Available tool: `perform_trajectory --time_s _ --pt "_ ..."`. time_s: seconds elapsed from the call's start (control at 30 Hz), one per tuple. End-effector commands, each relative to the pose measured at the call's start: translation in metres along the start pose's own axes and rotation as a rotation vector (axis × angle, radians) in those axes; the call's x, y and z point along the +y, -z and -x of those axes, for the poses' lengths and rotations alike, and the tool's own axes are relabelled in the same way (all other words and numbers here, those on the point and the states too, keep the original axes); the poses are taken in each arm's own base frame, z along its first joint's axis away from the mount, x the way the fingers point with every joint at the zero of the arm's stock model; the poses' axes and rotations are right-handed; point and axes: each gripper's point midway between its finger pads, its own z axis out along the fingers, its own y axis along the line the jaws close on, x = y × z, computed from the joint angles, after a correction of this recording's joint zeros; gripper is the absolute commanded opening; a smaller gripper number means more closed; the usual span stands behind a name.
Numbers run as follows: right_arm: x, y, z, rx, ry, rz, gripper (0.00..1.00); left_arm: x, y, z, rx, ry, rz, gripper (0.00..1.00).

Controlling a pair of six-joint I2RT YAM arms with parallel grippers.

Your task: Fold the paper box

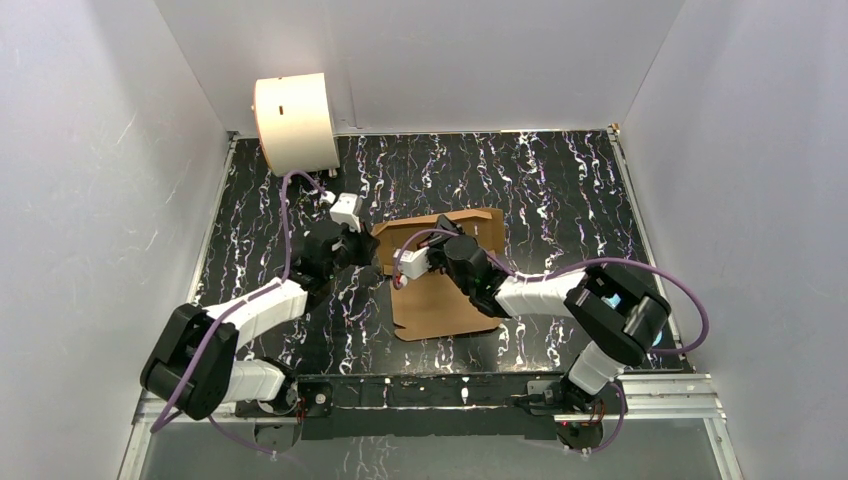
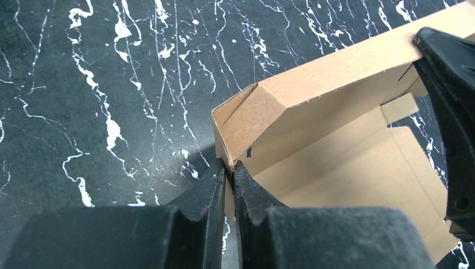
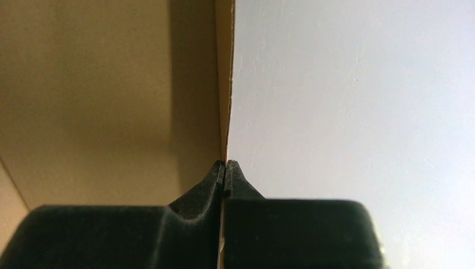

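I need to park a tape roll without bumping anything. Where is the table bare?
Bare table lies far right, between the box and the right wall, and along the back, right of the drum. The middle is crowded: the left gripper and right gripper both pinch the box there.

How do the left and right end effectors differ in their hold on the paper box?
The left end effector pinches an upright flap at a corner of the paper box, well above the table; the right end effector pinches a panel edge seen against the white enclosure wall. The left arm stands beside the box; the right arm reaches over it. Both are shut on cardboard.
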Motion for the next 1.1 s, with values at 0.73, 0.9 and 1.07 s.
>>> perform_trajectory --time_s 0.73,0.9,1.07 --pt "-0.035 0.013 0.045 -0.225 -0.101 -0.111 0.00 -0.068 -0.001 0.020 -0.053 0.023 -0.252 0.14" --pt "-0.022 0.019 0.043 -0.211 -0.091 -0.100 0.00 -0.067 -0.003 0.007 -0.033 0.012 -0.267 0.20" --pt "-0.012 0.028 0.047 -0.181 -0.035 -0.109 0.00 -0.062 0.003 -0.006 -0.018 -0.006 -0.260 0.25"
